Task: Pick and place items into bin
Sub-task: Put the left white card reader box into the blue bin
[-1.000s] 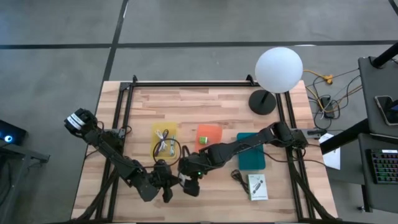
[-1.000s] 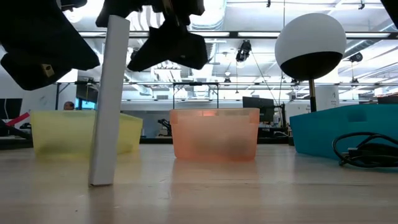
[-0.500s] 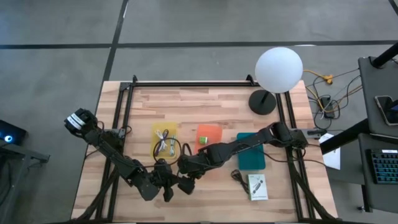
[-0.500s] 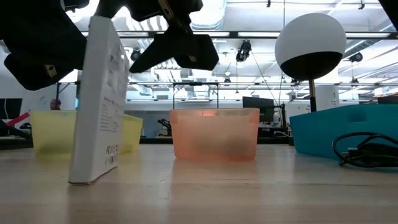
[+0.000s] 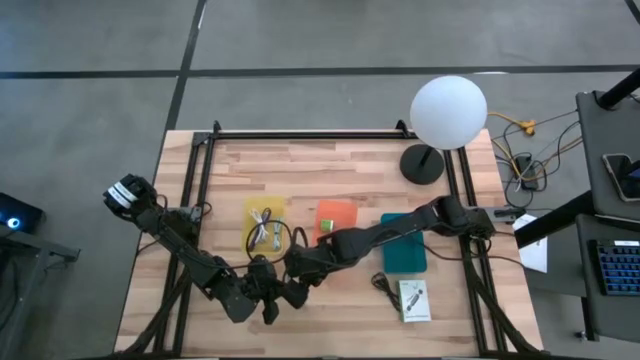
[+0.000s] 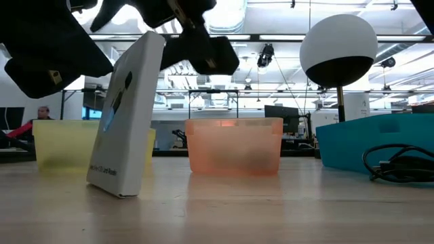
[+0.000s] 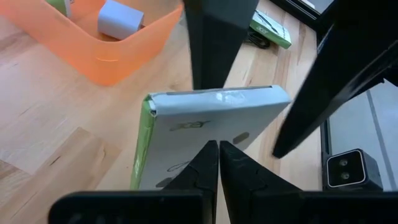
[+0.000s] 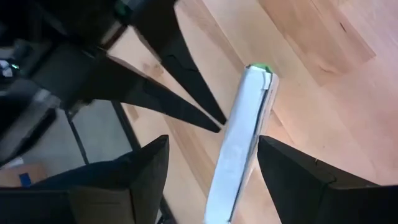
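The white packet (image 6: 125,118) stands on one edge on the wooden table (image 5: 330,165), leaning over at a tilt, on the near side of the orange bin (image 5: 345,207) and off toward the yellow bin's side of it. One narrow side of the packet is green.

Biggest around me is the white globe lamp (image 5: 448,112), well beyond the orange bin at the table's far right corner. My right arm reaches across past the teal bin (image 5: 405,268), which sits just to the right of the orange bin. The yellow bin (image 5: 250,215) sits to the orange bin's left.

My right pincer (image 8: 213,138) hangs over the packet's upper edge with its fingers spread apart. The packet's thin edge runs between them with a gap on each side, so I am not squeezing it. My left pincer (image 7: 217,149) is high up at the packet's broad face, on the side away from the orange bin, with its two fingers pressed together and nothing between them. I cannot tell whether their tips touch the packet.

A second white packet (image 5: 413,300) lies flat, nearer than the orange bin and to its right, with a coiled black cord (image 5: 381,283) just beside it. Inside the orange bin lies a small pale cube (image 7: 120,17).
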Action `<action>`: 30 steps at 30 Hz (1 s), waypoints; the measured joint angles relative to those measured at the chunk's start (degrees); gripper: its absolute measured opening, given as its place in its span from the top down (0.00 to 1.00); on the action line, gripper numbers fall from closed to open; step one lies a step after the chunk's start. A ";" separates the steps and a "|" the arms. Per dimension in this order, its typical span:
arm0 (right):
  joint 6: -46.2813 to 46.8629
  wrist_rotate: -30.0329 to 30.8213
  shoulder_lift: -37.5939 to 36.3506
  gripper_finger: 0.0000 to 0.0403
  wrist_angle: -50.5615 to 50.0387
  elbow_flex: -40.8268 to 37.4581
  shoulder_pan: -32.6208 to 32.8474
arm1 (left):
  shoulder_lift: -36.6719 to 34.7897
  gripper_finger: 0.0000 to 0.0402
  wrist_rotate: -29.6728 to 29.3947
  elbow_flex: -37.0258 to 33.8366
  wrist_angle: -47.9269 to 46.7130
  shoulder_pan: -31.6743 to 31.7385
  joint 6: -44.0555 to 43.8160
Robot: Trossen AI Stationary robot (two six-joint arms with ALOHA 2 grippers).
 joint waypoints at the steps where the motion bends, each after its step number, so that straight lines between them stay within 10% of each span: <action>1: -0.59 0.01 0.33 0.43 -0.05 -0.02 0.00 | 0.00 1.00 0.01 0.00 0.03 0.00 0.00; 30: -12.33 1.06 1.25 0.91 -18.25 6.21 1.00 | 0.02 1.00 0.12 0.00 -0.08 -1.06 0.13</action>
